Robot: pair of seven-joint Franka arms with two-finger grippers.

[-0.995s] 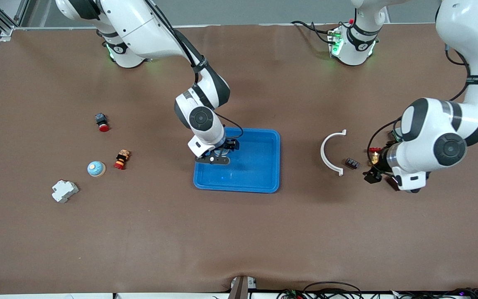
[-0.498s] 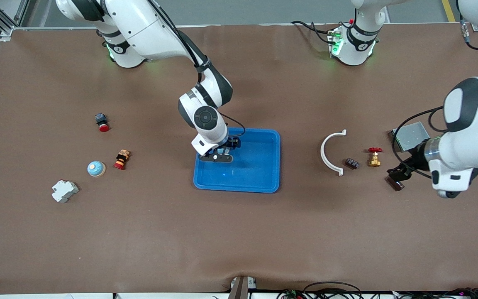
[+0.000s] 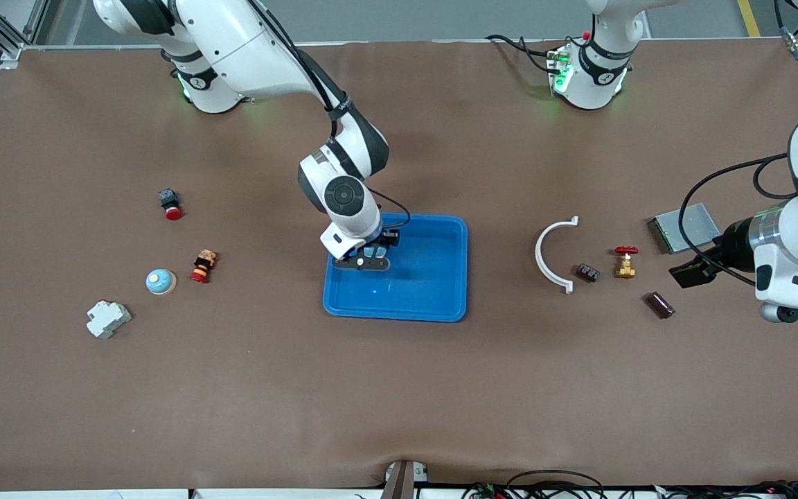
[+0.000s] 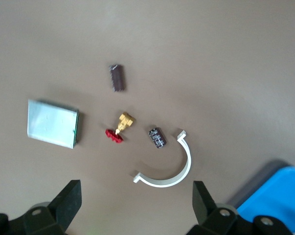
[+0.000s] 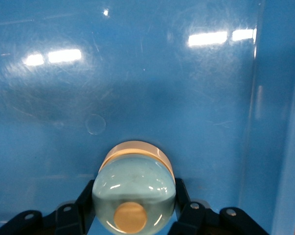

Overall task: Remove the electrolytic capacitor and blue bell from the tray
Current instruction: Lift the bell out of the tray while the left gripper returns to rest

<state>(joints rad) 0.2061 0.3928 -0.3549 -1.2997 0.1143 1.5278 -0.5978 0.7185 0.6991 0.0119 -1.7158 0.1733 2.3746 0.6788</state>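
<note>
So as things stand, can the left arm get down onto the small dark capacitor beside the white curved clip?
Probably yes. The left gripper hangs open over the table by the metal plate, and the capacitor lies exposed between the white curved clip and the brass valve, both close beside it, leaving tight finger room.

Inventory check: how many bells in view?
2. The held bell sits in the right hand over the blue tray; the loose bell lies on the table toward the right arm's end. Left hand hangs open beside the metal plate.
</note>
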